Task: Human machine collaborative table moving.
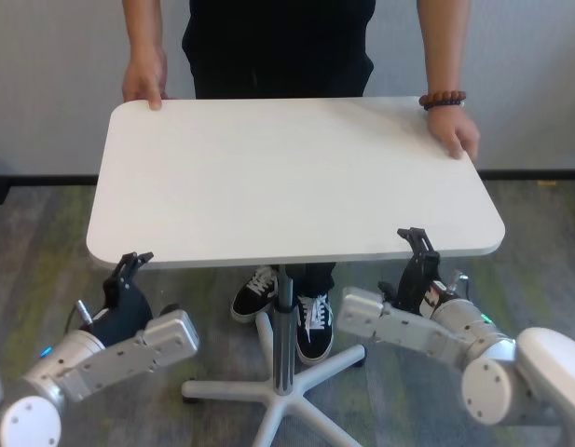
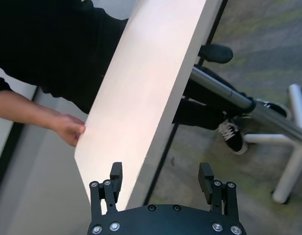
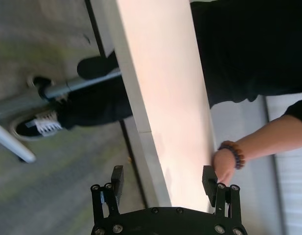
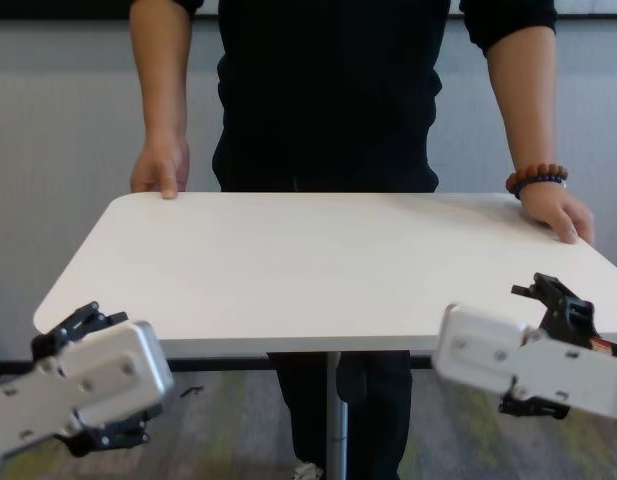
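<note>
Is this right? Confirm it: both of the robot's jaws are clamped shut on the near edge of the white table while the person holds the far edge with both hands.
Not quite. The left gripper and right gripper both have their jaws wide open astride the near edge of the table, not clamped on it; both wrist views show this. The rest stands: the person holds the far edge with both hands.

the room has a pale grey wall [image 1: 54, 84] at the back, plain and evenly lit, with no strong shadow on it. a dark baseboard [image 1: 45, 179] runs along the foot of that wall, where it meets the floor. the floor below the wall is carpet [image 1: 35, 261] in mottled grey with faint streaks of green and purple. in the chest view the same wall [image 4: 58, 120] fills the background, and a dark band [image 4: 48, 8] runs along the top above it.
</note>
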